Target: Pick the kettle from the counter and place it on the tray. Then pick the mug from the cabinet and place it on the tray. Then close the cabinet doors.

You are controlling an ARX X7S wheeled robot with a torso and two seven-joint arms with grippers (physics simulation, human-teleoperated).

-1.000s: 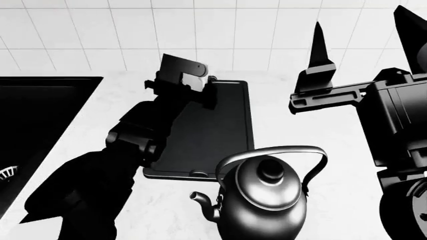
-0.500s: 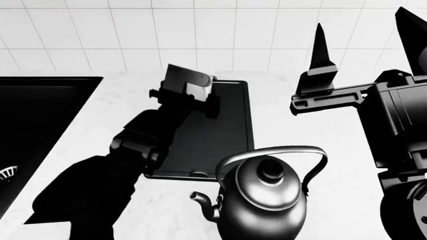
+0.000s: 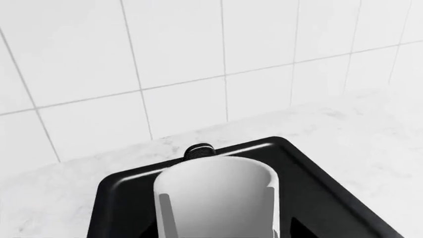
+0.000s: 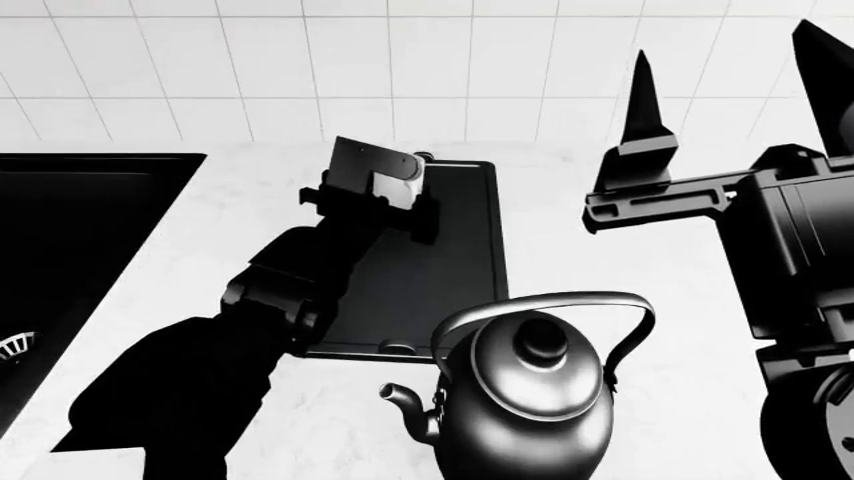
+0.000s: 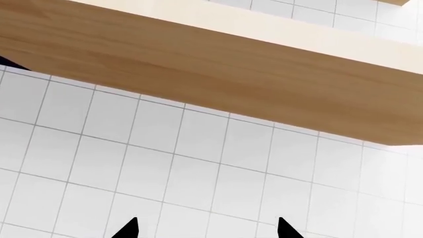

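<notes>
My left gripper (image 4: 380, 178) is shut on the white mug (image 4: 398, 172) and holds it tilted over the far end of the black tray (image 4: 447, 250). In the left wrist view the mug (image 3: 218, 198) fills the space between the jaws, with the tray (image 3: 317, 193) and its end tab (image 3: 198, 150) beneath. The shiny dark kettle (image 4: 527, 400) stands upright at the tray's near end; whether it rests on the tray or on the counter (image 4: 601, 290) I cannot tell. My right gripper (image 4: 734, 90) is raised and open, holding nothing; in its own view the gripper (image 5: 206, 229) faces the tiled wall.
The black sink (image 4: 67, 250) lies at the left of the counter. The tiled wall (image 4: 441, 70) rises just behind the tray. The right wrist view shows a wooden cabinet underside (image 5: 198, 64) above the tiles.
The left gripper with the mug has shifted slightly right and down toward the tray. The right gripper has barely moved. The kettle has not moved.
</notes>
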